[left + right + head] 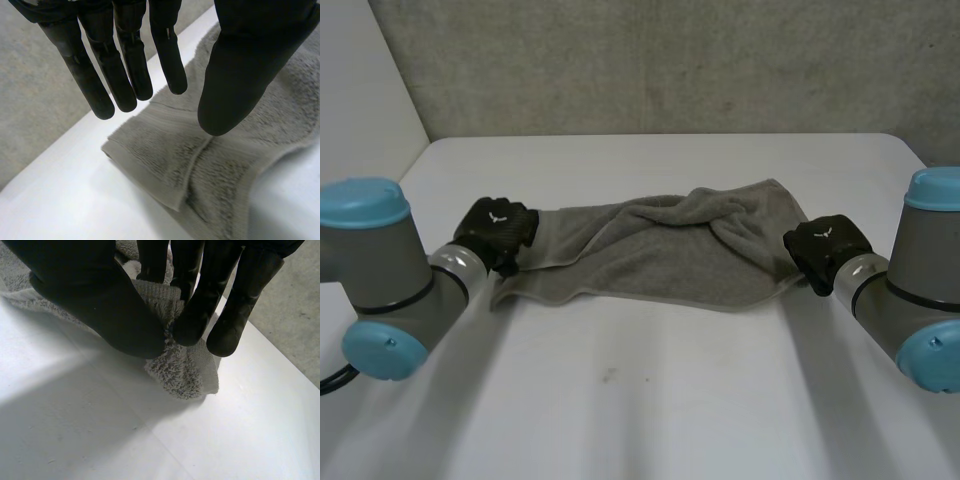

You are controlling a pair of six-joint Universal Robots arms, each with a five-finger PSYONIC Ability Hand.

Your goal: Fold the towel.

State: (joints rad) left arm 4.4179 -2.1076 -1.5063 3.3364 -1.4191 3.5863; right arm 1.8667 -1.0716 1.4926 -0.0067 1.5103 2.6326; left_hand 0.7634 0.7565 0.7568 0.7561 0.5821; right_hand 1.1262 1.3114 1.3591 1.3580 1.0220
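Head view: grey towel (660,255) rumpled across the middle of the white table (650,400), long side running left to right, bunched into thick folds toward the far right, flatter toward the left. Left hand (498,232) at the towel's left end, by the far left corner, ending the left arm (390,275). Right hand (825,252) at the towel's right end, on its right edge, ending the right arm (918,285). Grey wall (670,60) beyond the table's far edge. Left wrist view: left hand (245,65) over a corner of the towel (200,170), that corner doubled over on itself with the hem showing; fingers (125,75) straight, side by side and only slightly fanned; thumb (235,95) held well apart from them; nothing pinched between them; bare table (65,200) just beside the corner. Right wrist view: right hand (90,295) closed on the towel (187,372), thumb (125,325) and fingers (200,310) pressed together with a fold of the cloth's edge pinched between them; loose tip of the towel just below the fingertips, touching the table (100,430).
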